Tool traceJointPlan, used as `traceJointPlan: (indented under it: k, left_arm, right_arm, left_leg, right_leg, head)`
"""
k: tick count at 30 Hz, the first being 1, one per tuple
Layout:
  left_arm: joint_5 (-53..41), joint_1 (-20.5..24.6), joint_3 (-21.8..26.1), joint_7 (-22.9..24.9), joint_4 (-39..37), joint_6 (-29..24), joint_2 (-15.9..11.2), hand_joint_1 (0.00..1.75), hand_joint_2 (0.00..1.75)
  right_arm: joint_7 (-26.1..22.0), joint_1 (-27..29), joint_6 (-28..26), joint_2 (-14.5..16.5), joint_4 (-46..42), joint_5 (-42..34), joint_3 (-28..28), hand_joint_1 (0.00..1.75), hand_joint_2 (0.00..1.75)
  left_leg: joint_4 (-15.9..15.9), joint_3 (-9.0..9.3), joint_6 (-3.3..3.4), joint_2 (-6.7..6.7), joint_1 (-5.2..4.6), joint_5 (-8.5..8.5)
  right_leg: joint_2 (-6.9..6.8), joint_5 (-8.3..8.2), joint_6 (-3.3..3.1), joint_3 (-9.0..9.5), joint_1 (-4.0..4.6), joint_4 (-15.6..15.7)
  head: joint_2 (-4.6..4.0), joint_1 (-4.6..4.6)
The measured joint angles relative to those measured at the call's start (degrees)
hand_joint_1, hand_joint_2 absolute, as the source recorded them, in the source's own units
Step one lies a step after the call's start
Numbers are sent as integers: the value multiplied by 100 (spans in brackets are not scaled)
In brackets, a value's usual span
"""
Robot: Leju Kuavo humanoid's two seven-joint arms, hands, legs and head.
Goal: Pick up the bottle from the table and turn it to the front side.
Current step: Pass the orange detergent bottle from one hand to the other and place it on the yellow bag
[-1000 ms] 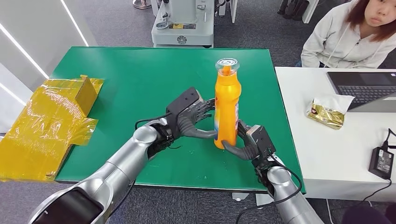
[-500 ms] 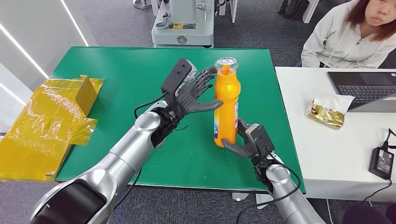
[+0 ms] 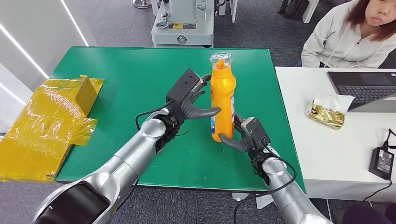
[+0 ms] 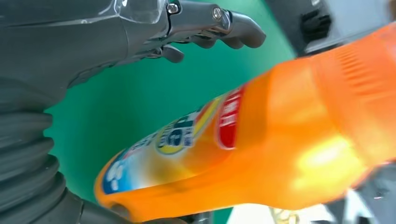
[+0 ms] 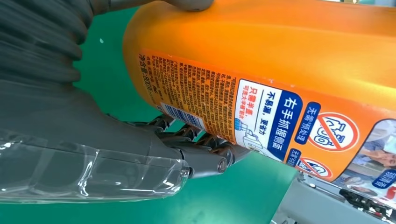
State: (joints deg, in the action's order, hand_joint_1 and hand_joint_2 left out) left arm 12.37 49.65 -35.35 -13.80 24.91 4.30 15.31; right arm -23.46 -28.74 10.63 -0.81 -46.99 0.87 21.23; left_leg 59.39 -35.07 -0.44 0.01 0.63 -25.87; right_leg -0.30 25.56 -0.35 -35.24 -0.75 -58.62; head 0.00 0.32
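1. Crumpled yellow film [image 3: 46, 123] overhangs the green table's [image 3: 130, 79] left edge.
2. A laptop [image 3: 366, 88], snack packet [image 3: 327, 112] and power adapter [image 3: 382, 161] lie on the white desk [image 3: 336, 154].
3. A seated person [image 3: 348, 35] faces that desk's far edge.

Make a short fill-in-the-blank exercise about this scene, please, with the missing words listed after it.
1. The bottle that the right hand holds is ___ in colour.
2. The right hand grips the bottle near its ___.
3. The table under the bottle has a ___ top.
4. On the white desk, a foil packet lies beside a ___.

Missing words: orange; base; green; laptop
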Motion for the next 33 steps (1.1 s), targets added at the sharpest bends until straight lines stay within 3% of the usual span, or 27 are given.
traceJointPlan:
  k: [4, 10, 23, 33]
  left_arm:
    - [33, -107, -4, 289, -164, 243, -20, 0, 175]
    - [260, -39, -4, 328, -271, 299, 8, 0, 175]
    - [467, 265, 2, -49, -270, 58, 232, 0, 175]
    - [194, 262, 3, -55, -306, -264, 278, 0, 175]
  right_arm:
    - [-65, -49, 0, 0, 123, -8, 1, 175, 175]
    - [-83, -76, 29, 0, 252, -30, 9, 175, 175]
    - [-180, -284, 151, 71, 391, -181, 127, 175, 175]
    - [-169, -411, 126, 260, 430, -250, 281, 175, 175]
  left_leg:
    - [0, 0, 0, 0, 0, 0]
    - [1, 0, 0, -1, 0, 0]
    - [0, 0, 0, 0, 0, 0]
    - [0, 0, 0, 0, 1, 0]
  right_leg:
    - [0, 0, 0, -1, 0, 1]
    - [-1, 0, 0, -1, 0, 0]
    - [0, 0, 0, -1, 0, -1]
    - [0, 0, 0, 0, 1, -1]
  head:
    - [0, 0]
    - [0, -1]
    - [0, 0]
    - [0, -1]
